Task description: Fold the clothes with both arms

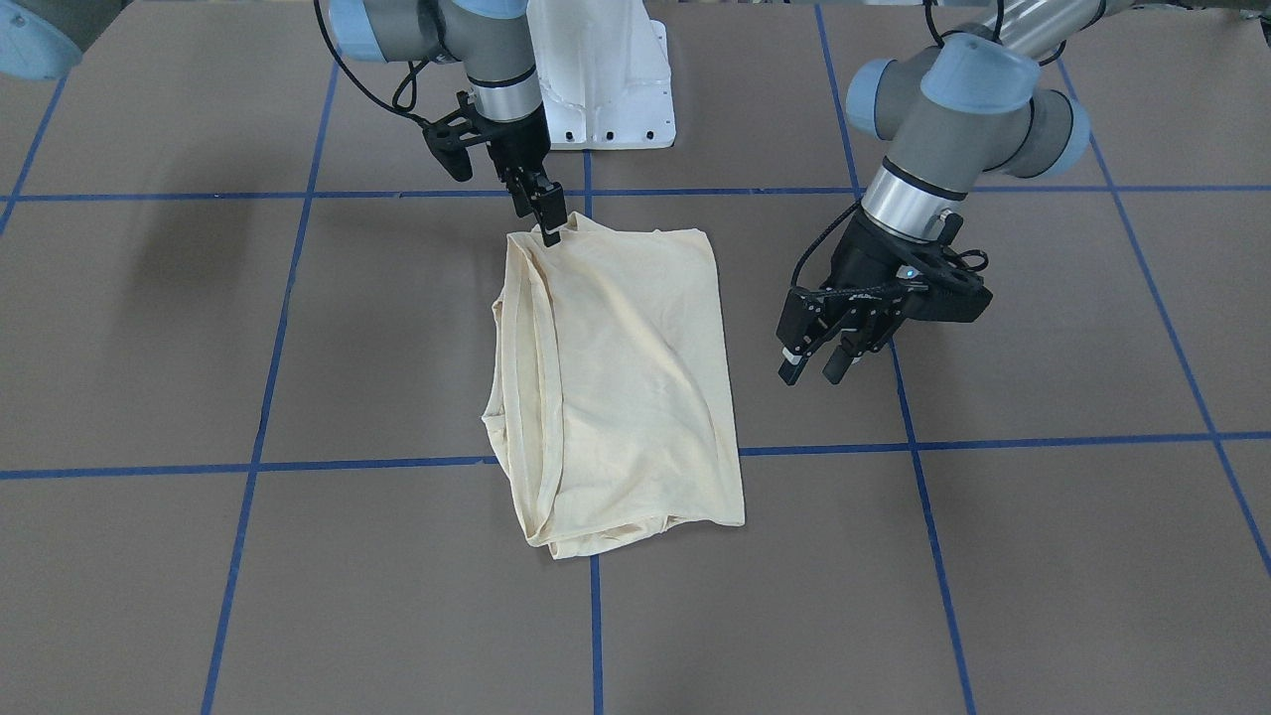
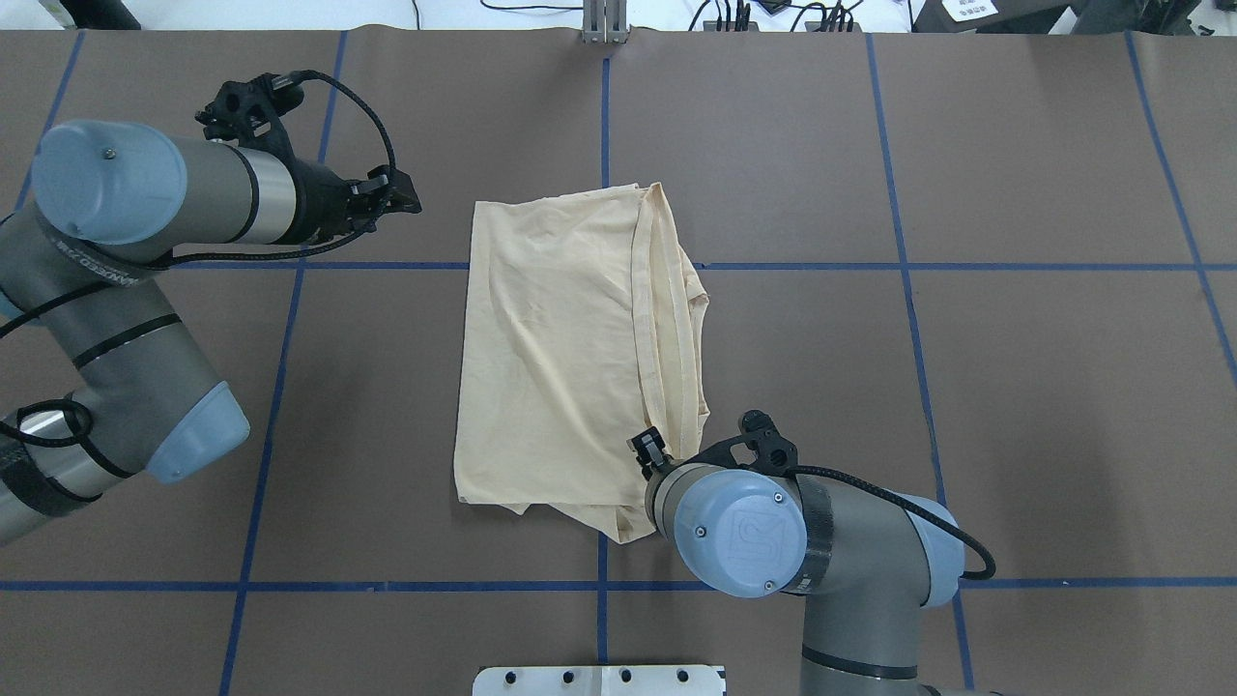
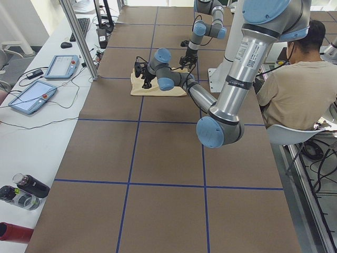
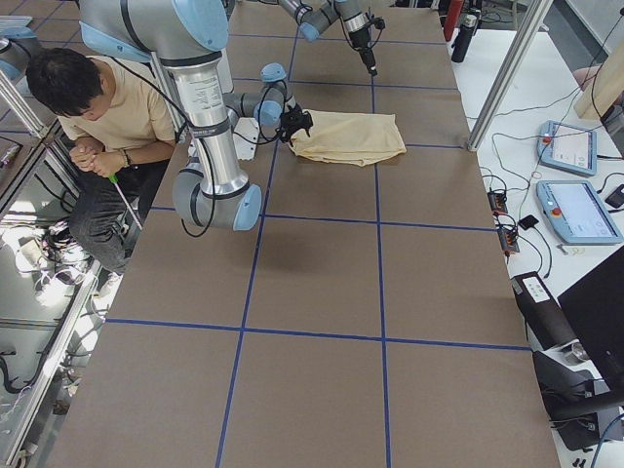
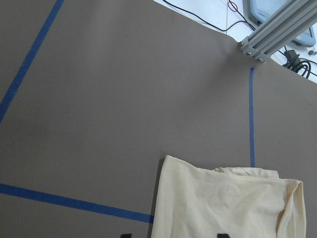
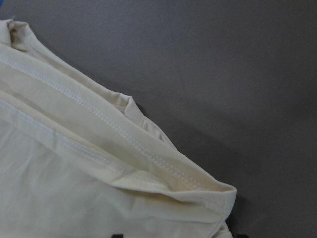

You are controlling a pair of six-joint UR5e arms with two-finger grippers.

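Brown taped table (image 1: pixel 199 328) bore the folded shirt (image 1: pixel 626 377). My left gripper (image 1: pixel 811 375) hung released beside it; my right gripper (image 1: pixel 552 230) met its corner (clenched or not, I couldn't tell).

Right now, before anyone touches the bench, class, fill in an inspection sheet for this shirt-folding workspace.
Surface: brown table, blue tape grid.
Job's things: cream shirt, folded to a rough rectangle, lying flat.
Clutter: nothing seen on the table.
Grippers: left gripper open, beside the shirt; right gripper open, at the shirt's corner.
Cables: black cable looped at the left wrist.
Surroundings: seated person behind the robot; teach pendants, bottles on side benches.
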